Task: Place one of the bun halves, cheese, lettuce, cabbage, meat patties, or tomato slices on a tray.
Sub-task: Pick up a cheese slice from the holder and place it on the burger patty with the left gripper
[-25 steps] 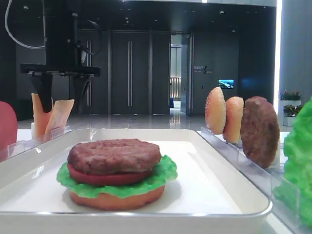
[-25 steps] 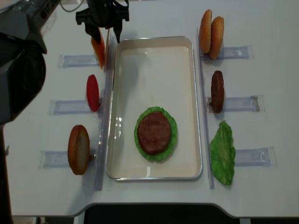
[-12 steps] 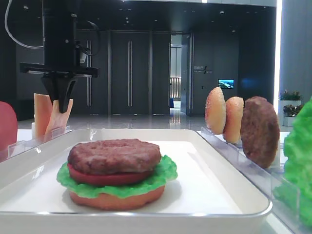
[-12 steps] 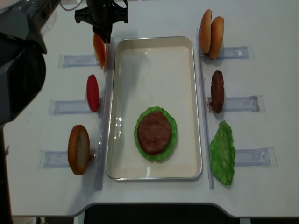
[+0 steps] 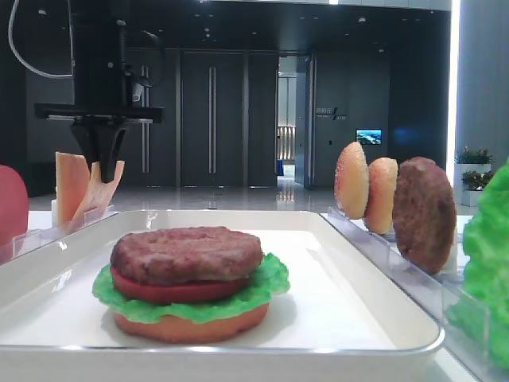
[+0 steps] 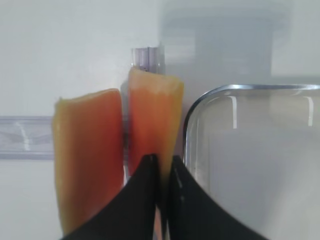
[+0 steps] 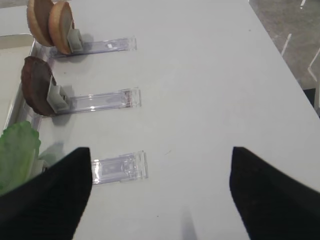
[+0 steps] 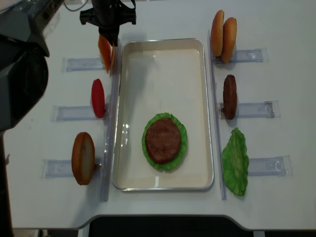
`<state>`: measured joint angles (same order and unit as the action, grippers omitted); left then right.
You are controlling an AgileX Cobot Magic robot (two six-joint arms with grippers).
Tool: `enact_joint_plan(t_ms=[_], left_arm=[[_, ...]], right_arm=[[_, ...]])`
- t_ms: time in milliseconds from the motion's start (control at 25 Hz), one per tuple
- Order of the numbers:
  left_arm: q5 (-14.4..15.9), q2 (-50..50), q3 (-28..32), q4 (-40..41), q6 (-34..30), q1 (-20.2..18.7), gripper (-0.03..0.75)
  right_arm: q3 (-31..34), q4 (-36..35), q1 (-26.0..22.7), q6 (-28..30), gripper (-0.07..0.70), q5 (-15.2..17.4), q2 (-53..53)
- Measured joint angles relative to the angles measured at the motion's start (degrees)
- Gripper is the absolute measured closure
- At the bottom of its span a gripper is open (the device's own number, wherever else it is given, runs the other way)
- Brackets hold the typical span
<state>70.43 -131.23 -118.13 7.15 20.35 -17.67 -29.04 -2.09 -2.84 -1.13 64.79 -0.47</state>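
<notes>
Left wrist, fingers [image 6: 161, 172] pinching cheese [image 6: 152, 120] beside tray [image 6: 192, 112] rim

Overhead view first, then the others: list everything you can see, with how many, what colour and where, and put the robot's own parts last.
tray: one, white, centre of the table.
stacked burger: one, on the tray's near half; brown meat patty over red tomato, green lettuce, tan bun base.
cheese: two orange slices, upright in the far-left holder.
tomato slice: one, red, upright, middle left.
bun half: one, tan, upright, near left.
bun halves: two, tan, upright, far right.
meat patty: one, dark brown, upright, middle right.
lettuce: one leaf, green, near right.
holder strips: six, clear, three per side.
left gripper: black, shut on the cheese slice nearer the tray.
right gripper: black, open, above the table's right side.
</notes>
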Motion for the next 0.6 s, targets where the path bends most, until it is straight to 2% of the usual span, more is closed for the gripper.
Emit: enact_joint_plan(t_ms=[280,600], left_arm=[[0.46,1.04,-3.38,-3.93,-2.02,0.0,0.689],[0.45,3.93,-3.92,-17.4,-7.66,-0.04,0.689]], right_arm=[[0.0,0.0,0.0,0.0,0.092,0.0,0.0],[0.0,0.0,0.0,0.0,0.092,0.0,0.0]])
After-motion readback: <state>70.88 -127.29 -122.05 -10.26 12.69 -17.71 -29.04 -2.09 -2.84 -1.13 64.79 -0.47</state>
